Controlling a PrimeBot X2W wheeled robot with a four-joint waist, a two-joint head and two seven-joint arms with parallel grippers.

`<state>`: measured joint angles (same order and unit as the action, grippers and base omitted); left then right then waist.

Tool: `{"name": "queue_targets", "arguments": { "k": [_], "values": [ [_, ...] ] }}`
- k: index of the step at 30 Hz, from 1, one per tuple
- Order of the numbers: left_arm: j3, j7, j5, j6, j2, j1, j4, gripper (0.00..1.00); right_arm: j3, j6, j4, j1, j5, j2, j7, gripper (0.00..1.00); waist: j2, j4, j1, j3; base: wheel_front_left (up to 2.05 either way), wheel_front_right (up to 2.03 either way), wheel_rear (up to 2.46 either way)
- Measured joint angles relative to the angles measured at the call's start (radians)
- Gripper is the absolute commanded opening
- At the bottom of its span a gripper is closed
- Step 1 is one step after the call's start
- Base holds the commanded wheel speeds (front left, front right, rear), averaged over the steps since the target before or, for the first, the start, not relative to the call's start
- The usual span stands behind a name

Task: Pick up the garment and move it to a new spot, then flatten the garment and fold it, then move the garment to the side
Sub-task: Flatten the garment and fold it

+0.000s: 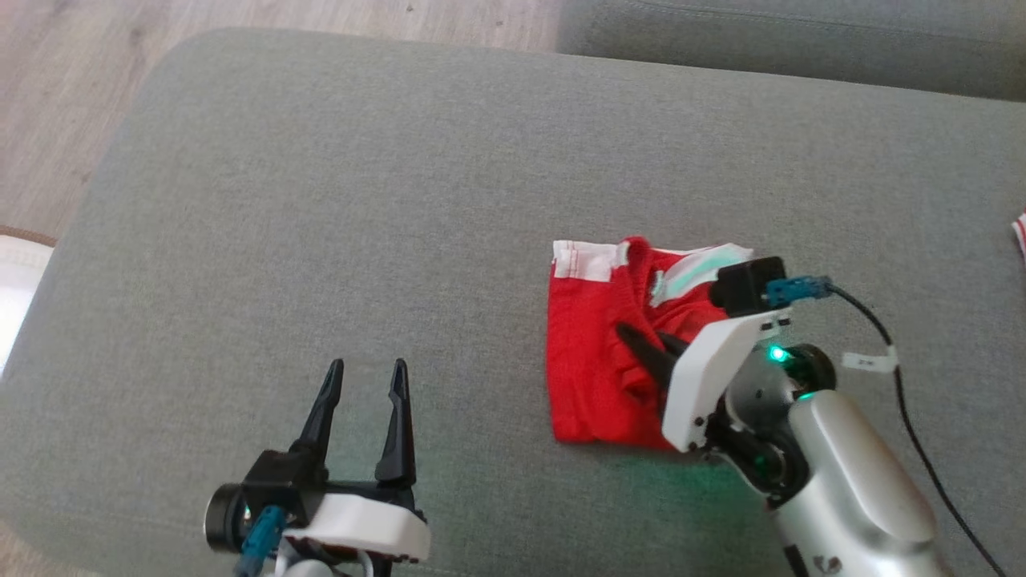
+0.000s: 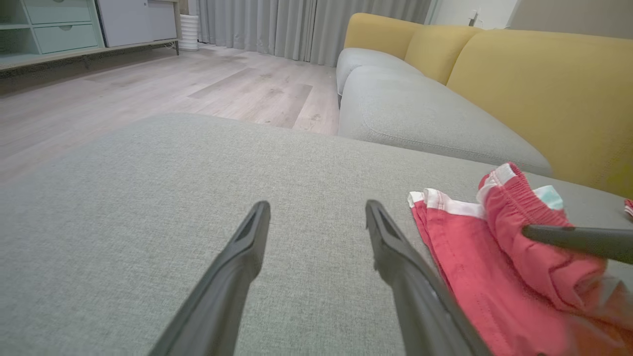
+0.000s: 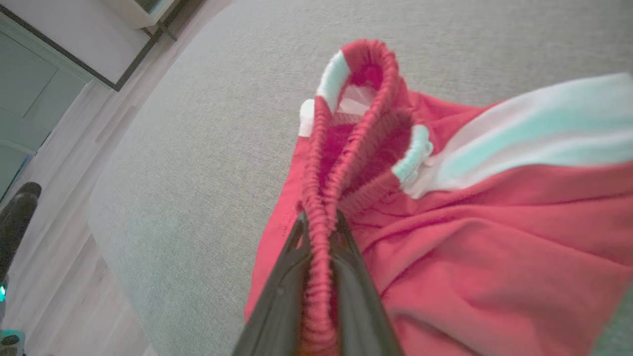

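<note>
The left hand (image 1: 367, 367) hovers spread over the grey cushion (image 1: 321, 200); the right hand (image 1: 644, 336) pinches the waistband (image 3: 316, 198) of the red shorts (image 1: 589, 361), which lie crumpled on the cushion's right side

The garment (image 1: 593, 361) lies bunched on the seat cushion (image 1: 361, 200), right of its middle. The right tool (image 1: 641, 338) reaches in from the lower right and pinches a gathered edge of it between its fingers. The left tool (image 1: 367, 367) hangs over the cushion's near part, left of the garment and apart from it, fingers spread and pointing away from the robot. Behind the cushion lies another sofa seat (image 1: 785, 36), the floor (image 1: 72, 96) lies to the left, and a scrap of cloth (image 1: 1019, 232) sits at the far right.
</note>
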<state>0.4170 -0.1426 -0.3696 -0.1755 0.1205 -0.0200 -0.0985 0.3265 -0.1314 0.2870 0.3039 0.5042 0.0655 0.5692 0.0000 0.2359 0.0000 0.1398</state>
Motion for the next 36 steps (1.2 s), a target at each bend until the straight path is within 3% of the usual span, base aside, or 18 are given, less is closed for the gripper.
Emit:
{"name": "queue_targets", "arguments": {
  "k": [3,4,5,11,17,23,30,36],
  "values": [
    [0.000,-0.008,-0.001,0.000,-0.001,0.000,-0.006,1.00,0.042,0.000,0.033,0.020,0.017,0.000,-0.021,0.27,0.0000,0.005,0.0000,0.000,0.00,0.00,0.00],
    [0.000,-0.009,-0.002,0.000,-0.001,0.000,-0.010,1.00,0.057,0.000,0.044,0.027,0.021,0.000,-0.030,0.48,0.0000,0.005,0.0000,0.001,0.00,0.00,0.00],
    [0.000,-0.009,-0.002,0.000,-0.001,0.000,-0.012,1.00,0.069,0.000,0.053,0.034,0.022,0.000,-0.041,1.00,0.0000,0.005,0.0000,0.001,0.00,0.00,0.00],
    [0.001,-0.010,-0.002,-0.004,-0.001,-0.001,-0.018,1.00,0.141,0.000,0.055,0.064,0.010,0.001,-0.112,1.00,0.0000,-0.003,0.0000,0.003,0.00,0.00,0.00],
    [0.000,-0.012,-0.002,-0.010,0.002,-0.002,-0.018,1.00,0.134,0.000,-0.010,0.064,-0.035,0.001,-0.202,1.00,0.0000,-0.026,0.0000,-0.004,0.00,0.00,0.00],
    [-0.002,-0.017,-0.002,-0.024,0.007,-0.016,-0.010,1.00,-0.014,0.000,-0.080,0.050,-0.212,0.000,-0.342,1.00,0.0000,-0.057,0.0000,-0.021,0.00,0.00,0.00],
    [-0.004,-0.027,-0.002,-0.024,0.012,-0.033,-0.008,1.00,-0.182,0.000,-0.157,-0.088,-0.308,-0.002,-0.479,1.00,0.0000,-0.091,0.0000,-0.057,0.00,0.00,0.00],
    [-0.004,-0.036,-0.012,-0.024,0.018,-0.030,-0.030,1.00,-0.267,0.000,-0.185,-0.213,-0.313,-0.010,-0.566,1.00,0.0000,-0.111,-0.0001,-0.096,0.00,0.00,0.00]
  ]
}}
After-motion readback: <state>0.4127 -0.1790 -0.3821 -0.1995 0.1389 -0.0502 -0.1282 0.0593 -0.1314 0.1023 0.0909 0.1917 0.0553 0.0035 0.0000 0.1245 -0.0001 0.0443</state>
